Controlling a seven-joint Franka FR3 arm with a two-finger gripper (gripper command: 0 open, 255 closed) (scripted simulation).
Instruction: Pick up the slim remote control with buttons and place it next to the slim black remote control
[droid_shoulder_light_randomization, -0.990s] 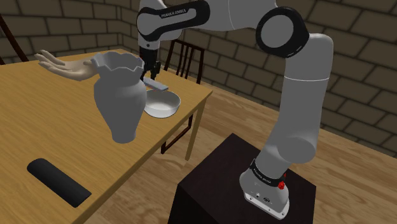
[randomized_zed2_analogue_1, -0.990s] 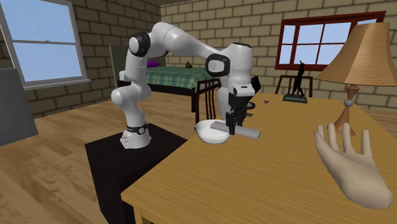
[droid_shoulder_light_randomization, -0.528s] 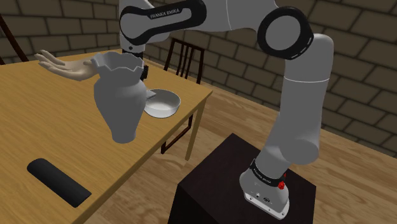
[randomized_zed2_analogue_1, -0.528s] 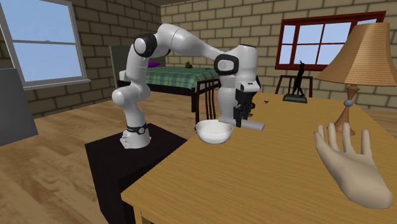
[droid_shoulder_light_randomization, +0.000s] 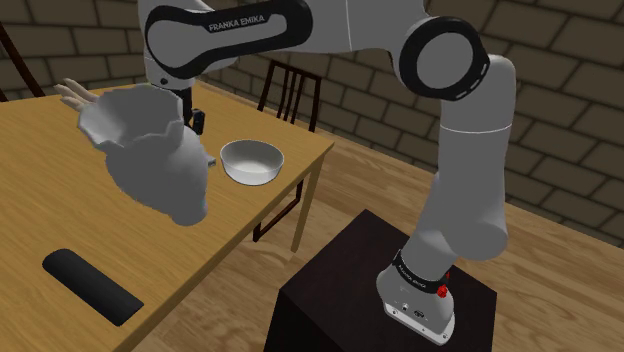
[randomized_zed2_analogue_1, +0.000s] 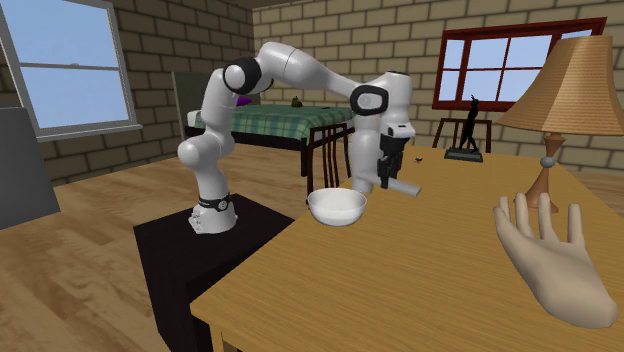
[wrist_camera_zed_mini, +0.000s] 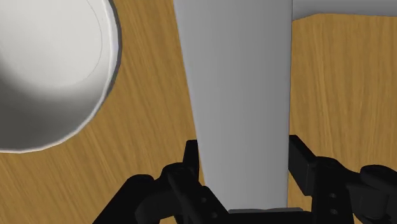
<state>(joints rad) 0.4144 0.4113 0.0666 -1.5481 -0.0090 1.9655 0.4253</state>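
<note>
gripper (randomized_zed2_analogue_1: 384, 181) clamped on grey remote (wrist_camera_zed_mini: 242, 95) | moved past bowl (droid_shoulder_light_randomization: 251, 160) | vase (droid_shoulder_light_randomization: 150, 160) now tilted, maybe knocked | black remote (droid_shoulder_light_randomization: 92, 285) well off

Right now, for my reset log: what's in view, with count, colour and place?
grey remote: one, grey, held above the table by the bowl
black remote: one, black, table's near end, shoulder view
bowl: one, white, table edge by a chair
vase: one, grey, tilted, shoulder view's left
hand model: one, beige, second exterior view's right
lamp: one, tan shade, behind the hand model
chairs: at least two, dark, around the table
table: one, wooden
stand: one, dark, under the arm
arm: one, white
fingers: two, black, shut on the grey remote
</note>
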